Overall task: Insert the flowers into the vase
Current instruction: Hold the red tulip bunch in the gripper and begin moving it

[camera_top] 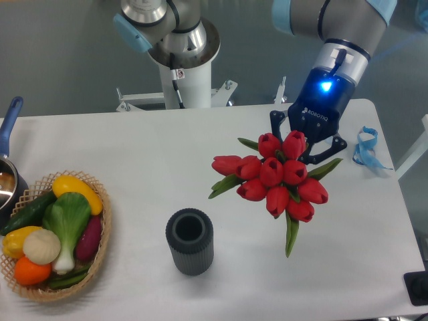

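Camera view, from the left: a blue-handled metal pot [8, 167] sits at the bench [154, 160] edge, beside a wicker basket [100, 234] of vegetables. Near the front middle, the ribbed dark grey vase [190, 241] stands upright, its mouth unfilled. Right of it and well apart, the red tulips [277, 175] hang at the hand [309, 144], whose fingers are pinching the bunch. A blue ribbon [366, 147] lies at far right.

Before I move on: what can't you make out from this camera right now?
- Gripper fingertips and grip: hidden behind the flowers.
- Stem ends: hidden by the blooms.
- Inside of the vase: too dark to see.
- Pot: cut off by the left edge.
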Motion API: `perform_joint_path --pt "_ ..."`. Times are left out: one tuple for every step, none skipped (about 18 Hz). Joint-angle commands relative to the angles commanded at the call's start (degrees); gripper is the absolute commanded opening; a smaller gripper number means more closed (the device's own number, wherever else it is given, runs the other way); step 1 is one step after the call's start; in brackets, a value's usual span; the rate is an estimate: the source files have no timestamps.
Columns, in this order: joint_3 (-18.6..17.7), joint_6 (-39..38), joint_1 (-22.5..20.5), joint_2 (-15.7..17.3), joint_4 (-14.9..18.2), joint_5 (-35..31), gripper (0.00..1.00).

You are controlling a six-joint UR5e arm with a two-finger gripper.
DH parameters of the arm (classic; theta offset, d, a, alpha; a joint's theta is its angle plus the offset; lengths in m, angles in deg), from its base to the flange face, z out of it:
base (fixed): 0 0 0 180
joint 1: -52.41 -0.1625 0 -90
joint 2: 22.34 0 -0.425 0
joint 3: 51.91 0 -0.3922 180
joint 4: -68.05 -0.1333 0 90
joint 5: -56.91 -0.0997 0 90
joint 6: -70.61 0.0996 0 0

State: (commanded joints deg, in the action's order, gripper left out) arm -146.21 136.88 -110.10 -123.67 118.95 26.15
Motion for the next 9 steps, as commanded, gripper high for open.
perform_joint_path --pt "-0.1 0.0 0.1 0.0 0.0 0.1 0.13" --pt "-0.3 0.1 0.1 0.0 -0.1 0.0 0.13" --pt "-0.1 0.0 0.2 0.0 -0.1 0.0 0.13" --pt "0.0 -0.1 0.1 0.0 -0.1 0.0 0.13" --pt "-0.3 -0.1 -0.1 0.0 -0.1 0.0 0.13" --pt "-0.5 0.0 -0.1 0.0 -0.1 0.0 0.13" --pt "-0.5 0.0 0.1 0.0 -0.1 0.1 0.13" --pt "-0.5 0.0 0.3 0.0 -0.1 0.0 0.13" --pt "-0.5 0.0 0.5 0.0 -0.2 0.0 0.13"
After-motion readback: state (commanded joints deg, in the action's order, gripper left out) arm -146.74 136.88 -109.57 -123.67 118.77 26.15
